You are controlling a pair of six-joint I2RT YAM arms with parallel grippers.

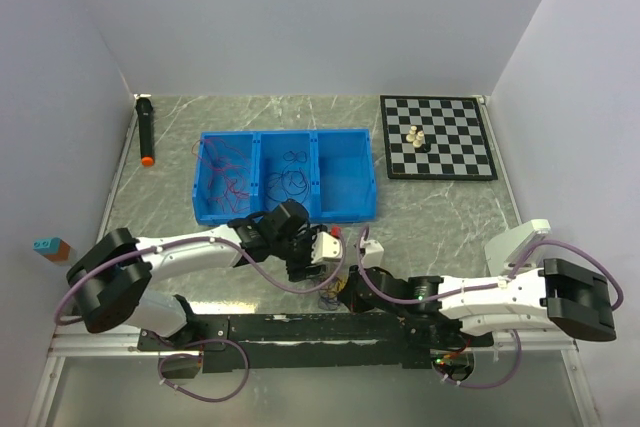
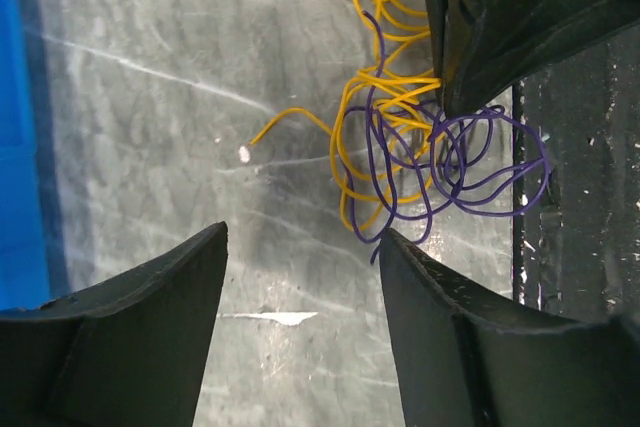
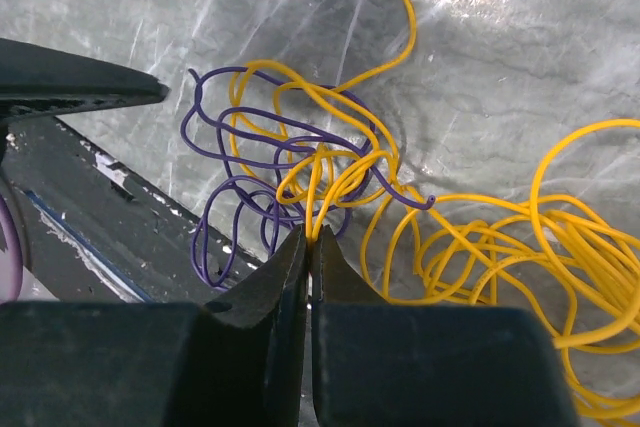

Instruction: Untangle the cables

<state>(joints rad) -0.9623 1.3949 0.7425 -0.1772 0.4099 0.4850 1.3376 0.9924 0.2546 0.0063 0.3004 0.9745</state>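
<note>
A small tangle of yellow wire (image 3: pixel 560 237) and purple wire (image 3: pixel 240 147) lies on the marble table by the black base rail; it also shows in the left wrist view, yellow (image 2: pixel 385 97) and purple (image 2: pixel 470 162). My right gripper (image 3: pixel 310 237) is shut on a yellow strand at the tangle's edge. My left gripper (image 2: pixel 300 247) is open and empty, just beside the tangle, its right finger close to a purple loop. In the top view both grippers meet near the front middle, left (image 1: pixel 320 247) and right (image 1: pixel 345 282). Red wires (image 1: pixel 225 172) and dark wires (image 1: pixel 287 182) lie in the blue bin (image 1: pixel 350 209).
The blue bin has three compartments; the right one holds nothing. A chessboard (image 1: pixel 437 137) with a few pieces (image 1: pixel 417 136) is at the back right. A thick black cylinder with an orange tip (image 1: pixel 145 130) lies at the back left. The black base rail (image 1: pixel 300 327) runs along the near edge.
</note>
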